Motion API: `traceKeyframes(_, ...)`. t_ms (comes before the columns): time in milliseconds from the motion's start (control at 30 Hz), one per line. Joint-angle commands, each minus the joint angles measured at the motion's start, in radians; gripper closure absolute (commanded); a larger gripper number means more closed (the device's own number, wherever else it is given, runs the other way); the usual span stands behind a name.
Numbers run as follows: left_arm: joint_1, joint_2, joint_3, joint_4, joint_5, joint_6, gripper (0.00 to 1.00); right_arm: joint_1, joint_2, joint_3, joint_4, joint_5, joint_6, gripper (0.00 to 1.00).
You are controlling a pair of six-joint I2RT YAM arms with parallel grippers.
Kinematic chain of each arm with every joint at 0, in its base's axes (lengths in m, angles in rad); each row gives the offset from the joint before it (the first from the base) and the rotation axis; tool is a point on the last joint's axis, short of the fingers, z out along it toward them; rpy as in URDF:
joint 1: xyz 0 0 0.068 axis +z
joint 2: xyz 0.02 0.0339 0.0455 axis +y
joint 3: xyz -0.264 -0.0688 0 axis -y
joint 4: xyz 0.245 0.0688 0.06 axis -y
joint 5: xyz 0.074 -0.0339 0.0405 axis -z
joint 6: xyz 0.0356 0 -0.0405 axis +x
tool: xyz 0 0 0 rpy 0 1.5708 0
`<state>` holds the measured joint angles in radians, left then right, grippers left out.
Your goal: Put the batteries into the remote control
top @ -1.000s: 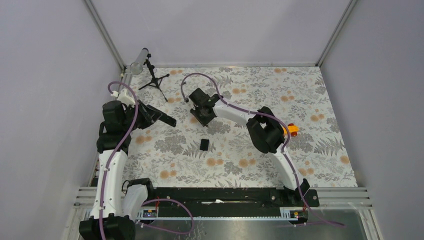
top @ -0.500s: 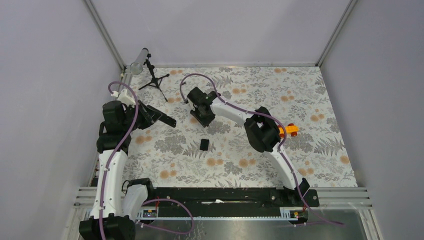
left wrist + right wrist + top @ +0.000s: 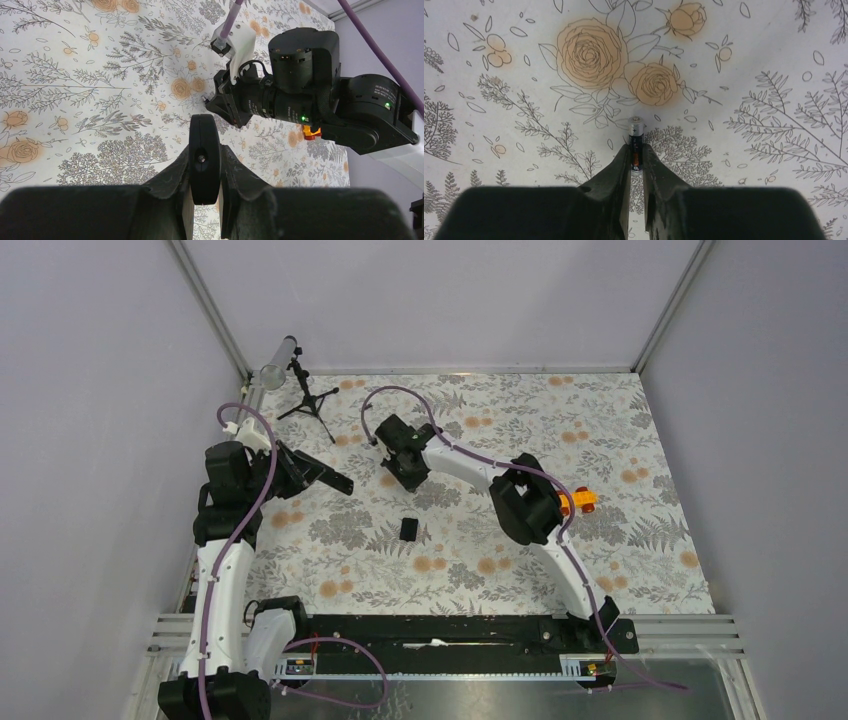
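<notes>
Though tiny, battery point(image 3: 636, 137) in right tool point(image 3: 636, 151)

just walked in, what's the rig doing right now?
It is loading batteries into a remote. The left gripper is clamped on the remote, holding it end-out toward the right arm. The right gripper is pinched on one battery, low over the floral table near the back middle. I cannot tell whether the battery is off the surface. The small black cover lies loose on the table between the arms. A second battery isn't visible in any view.
</notes>
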<state>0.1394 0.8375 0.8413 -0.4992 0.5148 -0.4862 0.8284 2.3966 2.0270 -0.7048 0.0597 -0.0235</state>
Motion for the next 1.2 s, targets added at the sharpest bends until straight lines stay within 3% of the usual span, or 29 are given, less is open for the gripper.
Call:
traceKeyframes(0,0.006,-0.029,0.015,0.049,0.037,0.015,1.0,-0.002,-0.146,-0.089,0.096,0.012,0.049,0.91)
traceKeyframes(133,0.006,-0.046,0.001,0.07,0.073,0.01,1.0,-0.002,-0.291,-0.2,0.161,0.021,0.077,0.91)
traceKeyframes(300,0.004,-0.067,-0.039,0.212,0.28,-0.036,1.0,-0.002,-0.49,-0.343,0.21,0.012,0.105,0.91)
traceKeyframes(500,-0.031,-0.08,-0.077,0.415,0.495,-0.119,1.0,-0.002,-0.722,-0.487,0.285,-0.12,0.148,0.89)
traceKeyframes(767,-0.076,-0.056,-0.087,0.577,0.617,-0.117,1.0,-0.002,-0.946,-0.583,0.367,-0.235,0.213,0.88)
traceKeyframes(933,-0.083,-0.002,-0.114,0.778,0.666,-0.235,1.0,-0.002,-1.022,-0.619,0.433,-0.375,0.237,0.86)
traceKeyframes(1167,-0.086,0.046,-0.072,0.73,0.66,-0.281,1.0,0.0,-1.031,-0.613,0.478,-0.555,0.234,0.85)
